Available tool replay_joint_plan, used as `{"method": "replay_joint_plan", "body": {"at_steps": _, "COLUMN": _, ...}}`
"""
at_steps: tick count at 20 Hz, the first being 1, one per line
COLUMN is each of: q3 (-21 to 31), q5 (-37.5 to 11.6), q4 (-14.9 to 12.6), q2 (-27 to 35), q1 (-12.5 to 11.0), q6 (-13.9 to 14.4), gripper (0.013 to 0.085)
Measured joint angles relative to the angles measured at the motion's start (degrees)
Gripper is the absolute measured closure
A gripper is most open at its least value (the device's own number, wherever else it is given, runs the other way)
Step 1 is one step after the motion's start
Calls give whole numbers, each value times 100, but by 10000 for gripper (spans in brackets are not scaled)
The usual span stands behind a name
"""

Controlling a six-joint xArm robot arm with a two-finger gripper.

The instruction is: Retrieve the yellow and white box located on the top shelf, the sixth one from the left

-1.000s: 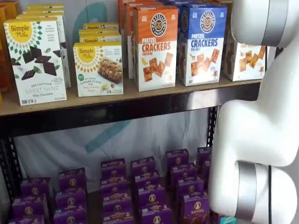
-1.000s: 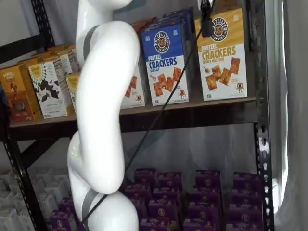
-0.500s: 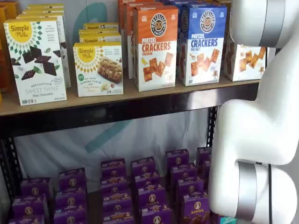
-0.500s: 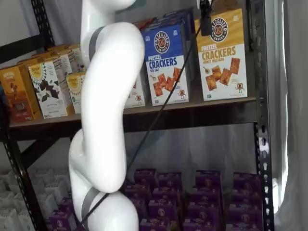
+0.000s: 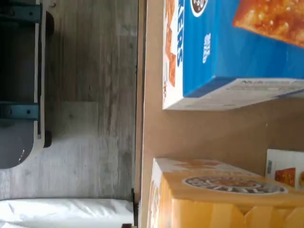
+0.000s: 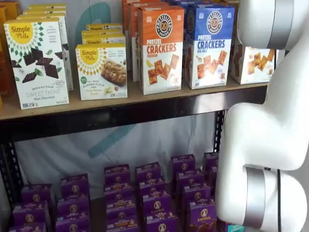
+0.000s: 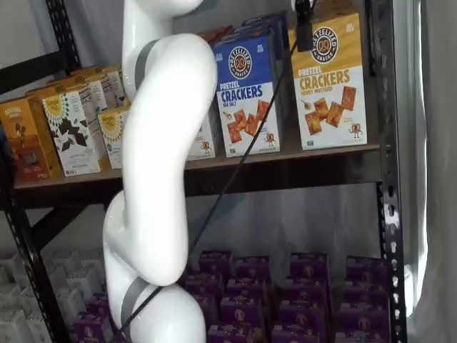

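**Arm closing in on the honey-mustard carton, nothing gripped yet**

The yellow and white box (image 7: 328, 80) is standing upright at the right-hand end of the top shelf (image 7: 285, 166), just beside the blue sea-salt carton (image 7: 247, 96), with a narrow strip of bare board between them. In a shelf view the white arm (image 6: 270, 121) is covering most of that box, leaving only its lower white part showing.

The claw (image 7: 305, 27) is showing only as a dark piece at the upper edge of a shelf view, hanging in front of the box's upper face with a cable (image 7: 235, 171) trailing down beside it. No gap can be seen there, but the jaws are standing as wide as they go, and no carton is between them.

The wrist view is looking along the yellow carton's top (image 5: 228, 190), with the blue carton beyond it.

Risks, as I judge them: a finger entering the narrow gap could be nudging the blue carton askew; a high grip on a tall box could tip it forward off the board; the cable could be snagging on the front rail.
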Motion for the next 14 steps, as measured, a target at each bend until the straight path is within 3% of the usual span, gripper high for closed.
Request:
{"method": "replay_joint_plan", "body": {"at_steps": 2, "q3": -35, "q5": 35, "q4": 27, "q2": 15, "q1": -8, "q6": 8, "gripper": 210}}
{"method": "replay_joint_plan", "body": {"at_steps": 8, "q3": -84, "q5": 77, "q4": 54, "q2": 35, "q1": -16, "q6": 15, "gripper": 330}}
{"method": "replay_joint_plan", "body": {"at_steps": 14, "q3": -108, "q5": 107, "q4": 78, "q2": 39, "q1": -38, "q6": 8, "gripper": 330}}
